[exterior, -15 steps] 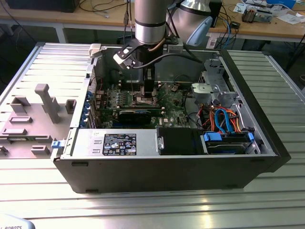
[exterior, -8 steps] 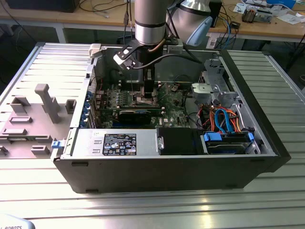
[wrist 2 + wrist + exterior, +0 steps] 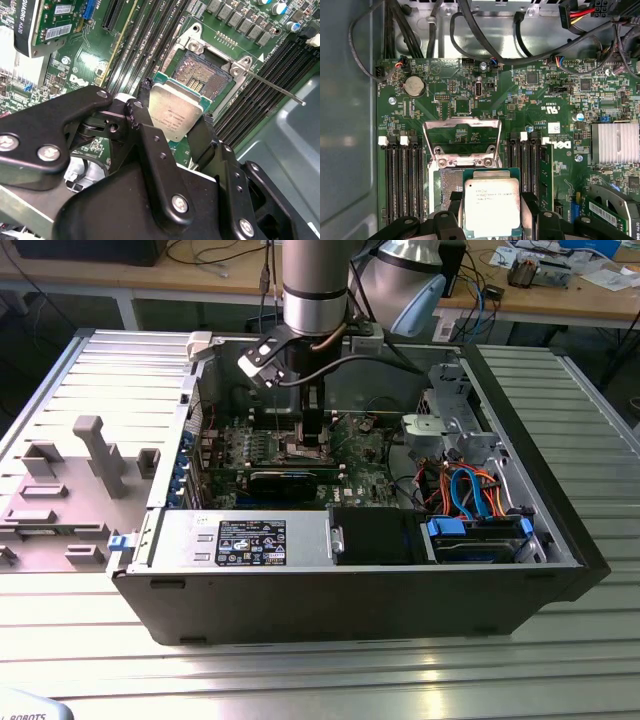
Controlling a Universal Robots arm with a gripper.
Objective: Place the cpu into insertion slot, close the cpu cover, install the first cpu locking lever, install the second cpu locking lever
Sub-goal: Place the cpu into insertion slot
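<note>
Green motherboard (image 3: 470, 90) lies flat on the floor of an open computer case (image 3: 350, 590), and the arm reaches straight down into it. The gripper (image 3: 172, 120) is clamped on the cpu (image 3: 175, 112): its black fingers (image 3: 150, 145) press on two opposite edges of the chip, whose dull silver top faces the cameras in both wrist views. In the first wrist view the cpu (image 3: 492, 207) sits between the fingertips of the gripper (image 3: 492, 210) and covers the right part of the insertion slot (image 3: 447, 186), while the left part of the dark recess stays bare. The cpu cover (image 3: 462, 123) stands swung open beyond the slot, its square window showing green board behind it.

In the second wrist view the insertion slot (image 3: 200, 75) shows its field of contacts just past the chip's edge, and a thin metal locking lever (image 3: 280, 92) sticks out free to one side. The chip appears to hover just over the slot, though whether it touches I cannot tell. Long black memory slots (image 3: 400, 180) flank the socket on both sides. In the exterior view the gripper (image 3: 315, 435) hangs over the board's middle.
</note>
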